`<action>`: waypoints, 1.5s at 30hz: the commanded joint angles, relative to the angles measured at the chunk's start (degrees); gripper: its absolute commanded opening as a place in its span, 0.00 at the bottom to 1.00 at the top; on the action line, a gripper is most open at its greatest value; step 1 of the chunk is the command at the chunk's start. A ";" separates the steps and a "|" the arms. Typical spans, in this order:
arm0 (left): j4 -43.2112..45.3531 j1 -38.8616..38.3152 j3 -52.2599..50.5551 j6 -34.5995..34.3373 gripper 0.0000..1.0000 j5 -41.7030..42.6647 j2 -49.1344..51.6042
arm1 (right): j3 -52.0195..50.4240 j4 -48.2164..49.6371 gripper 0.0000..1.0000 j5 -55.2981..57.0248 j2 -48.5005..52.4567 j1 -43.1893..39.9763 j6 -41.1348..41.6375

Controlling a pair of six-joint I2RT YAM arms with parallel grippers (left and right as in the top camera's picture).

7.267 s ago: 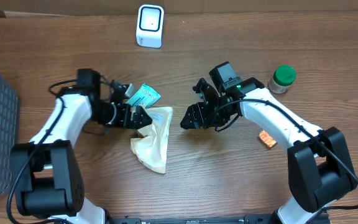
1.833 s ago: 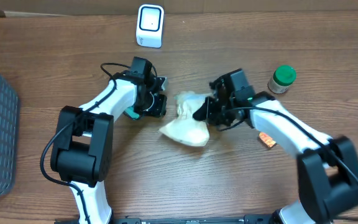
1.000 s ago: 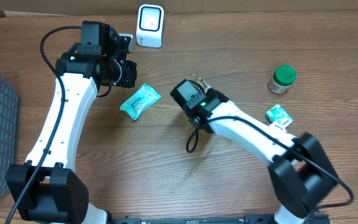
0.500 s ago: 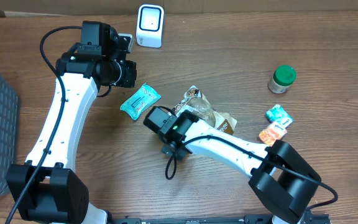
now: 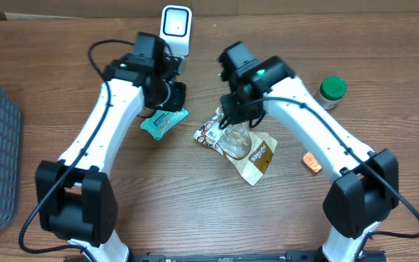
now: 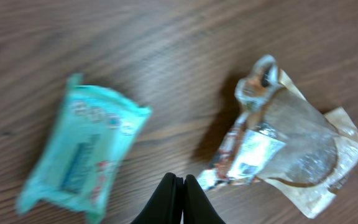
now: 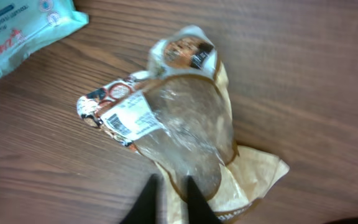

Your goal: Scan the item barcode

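The white barcode label (image 7: 132,116) on the bag (image 7: 191,130) is too blurred to read, as is the teal pack (image 6: 82,152) beside it. Left gripper (image 6: 179,186) is pinched closed and right gripper (image 7: 170,185) is still slightly open.

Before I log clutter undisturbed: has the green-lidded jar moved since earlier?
No. The green-lidded jar stands where it did, equally far right of the white scanner.

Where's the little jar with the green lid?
In the overhead view, the green-lidded jar stands at the far right, farther back than the small orange packet.
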 commanded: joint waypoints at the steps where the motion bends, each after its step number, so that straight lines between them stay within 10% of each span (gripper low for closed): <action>1: 2.49 -3.76 -0.66 -0.46 0.04 1.79 0.59 | -2.86 0.17 0.04 -10.80 -0.76 -2.45 0.90; 20: 8.94 -10.80 -0.79 -0.55 0.06 4.74 7.32 | -21.53 20.96 0.04 -6.88 -0.07 -3.43 29.59; 45: 7.45 -10.49 -0.79 -6.56 0.10 4.15 15.10 | -24.39 19.65 0.10 -5.90 1.20 -11.37 19.98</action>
